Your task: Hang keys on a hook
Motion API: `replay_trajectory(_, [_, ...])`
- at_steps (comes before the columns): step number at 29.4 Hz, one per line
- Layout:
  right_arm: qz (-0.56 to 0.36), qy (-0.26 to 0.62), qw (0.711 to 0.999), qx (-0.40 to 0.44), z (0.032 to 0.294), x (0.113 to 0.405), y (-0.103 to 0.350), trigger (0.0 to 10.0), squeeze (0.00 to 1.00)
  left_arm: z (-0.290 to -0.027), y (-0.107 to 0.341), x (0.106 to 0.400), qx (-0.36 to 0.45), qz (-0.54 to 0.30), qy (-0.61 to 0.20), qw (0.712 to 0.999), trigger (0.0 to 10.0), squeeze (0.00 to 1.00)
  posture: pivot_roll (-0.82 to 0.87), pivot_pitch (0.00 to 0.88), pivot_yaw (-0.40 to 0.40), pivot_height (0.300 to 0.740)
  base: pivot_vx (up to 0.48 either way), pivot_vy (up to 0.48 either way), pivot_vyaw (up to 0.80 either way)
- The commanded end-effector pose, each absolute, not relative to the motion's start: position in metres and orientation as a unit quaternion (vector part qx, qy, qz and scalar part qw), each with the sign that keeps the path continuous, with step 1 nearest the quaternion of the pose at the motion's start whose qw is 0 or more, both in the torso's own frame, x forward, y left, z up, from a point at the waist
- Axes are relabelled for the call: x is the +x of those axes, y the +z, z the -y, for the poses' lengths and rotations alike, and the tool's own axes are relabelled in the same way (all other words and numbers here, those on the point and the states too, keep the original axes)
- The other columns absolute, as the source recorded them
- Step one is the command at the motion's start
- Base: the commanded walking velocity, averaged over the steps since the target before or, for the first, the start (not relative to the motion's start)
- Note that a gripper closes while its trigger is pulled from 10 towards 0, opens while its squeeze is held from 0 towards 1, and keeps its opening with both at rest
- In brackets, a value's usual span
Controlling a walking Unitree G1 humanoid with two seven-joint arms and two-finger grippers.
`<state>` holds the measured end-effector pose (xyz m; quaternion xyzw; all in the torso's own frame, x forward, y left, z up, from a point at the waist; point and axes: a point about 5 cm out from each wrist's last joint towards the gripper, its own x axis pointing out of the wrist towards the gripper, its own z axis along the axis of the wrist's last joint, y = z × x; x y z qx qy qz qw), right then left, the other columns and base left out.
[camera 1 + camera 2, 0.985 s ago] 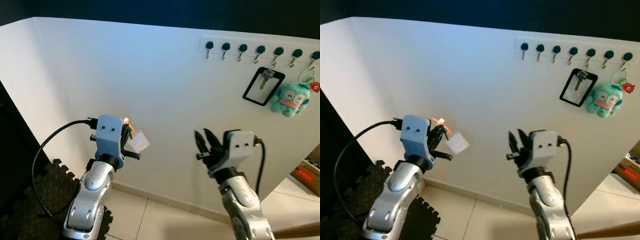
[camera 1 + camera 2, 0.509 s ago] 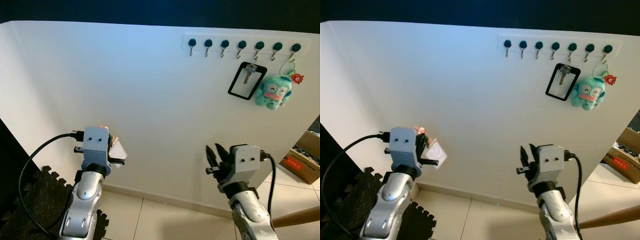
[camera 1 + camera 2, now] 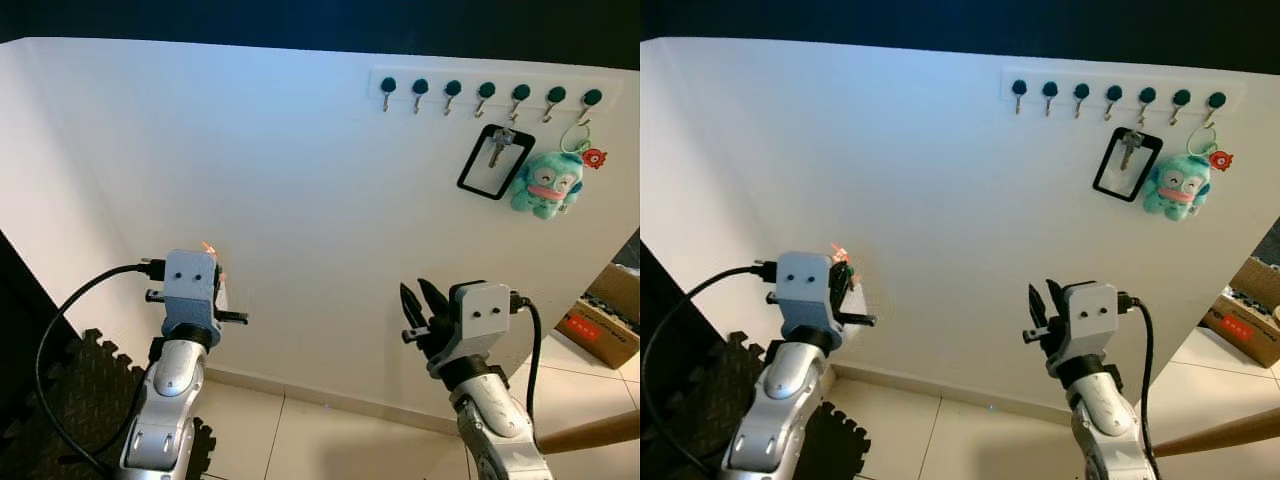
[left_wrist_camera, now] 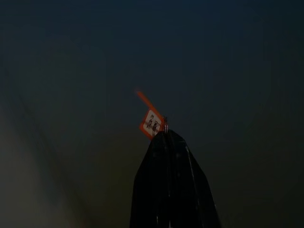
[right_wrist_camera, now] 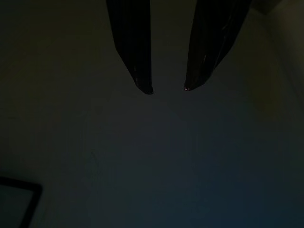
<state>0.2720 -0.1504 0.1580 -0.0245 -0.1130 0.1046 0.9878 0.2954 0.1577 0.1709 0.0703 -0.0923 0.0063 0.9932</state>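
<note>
Orange-tagged keys sit pinched between the closed fingers of the left claw, raised before the white wall. Well up and to its right runs the hook rail. The right claw hangs spread, holding nothing.

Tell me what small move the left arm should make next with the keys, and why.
Probably raise the left gripper up and to the right toward the hook rail. Its jaws are shut on the keys low by the wall, well below the hooks, and the leftmost hooks look free, while a card holder and plush toy hang further right.
</note>
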Motion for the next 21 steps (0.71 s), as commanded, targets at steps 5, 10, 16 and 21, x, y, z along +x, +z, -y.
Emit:
replay_trajectory(5, [0.111, 0.105, 0.988, -0.026, 0.1498, 0.2719, 0.1574, 10.0, 0.00, -0.1600, 0.1682, 0.2969, 0.089, 0.089, 0.003, 0.992, 10.0, 0.00, -0.04, 0.122, 0.001, 0.740, 0.000, -0.480, 0.00])
replay_trajectory(10, [0.109, 0.105, 0.988, -0.024, 0.1489, 0.2717, 0.1563, 10.0, 0.00, -0.1593, 0.1681, 0.2973, 0.091, 0.088, 0.001, 0.992, 10.0, 0.00, -0.03, 0.124, 0.004, 0.740, 0.000, -0.480, 0.00])
replay_trajectory(16, [0.107, 0.105, 0.988, -0.024, 0.1481, 0.2716, 0.1555, 10.0, 0.00, -0.1595, 0.1666, 0.2977, 0.092, 0.085, 0.001, 0.992, 10.0, 0.00, -0.03, 0.126, 0.006, 0.740, 0.000, -0.475, 0.00])
replay_trajectory(21, [0.106, 0.105, 0.989, -0.023, 0.1487, 0.2713, 0.1552, 10.0, 0.00, -0.1591, 0.1657, 0.2977, 0.091, 0.081, 0.001, 0.993, 10.0, 0.00, -0.03, 0.130, 0.004, 0.740, 0.000, -0.343, 0.00])
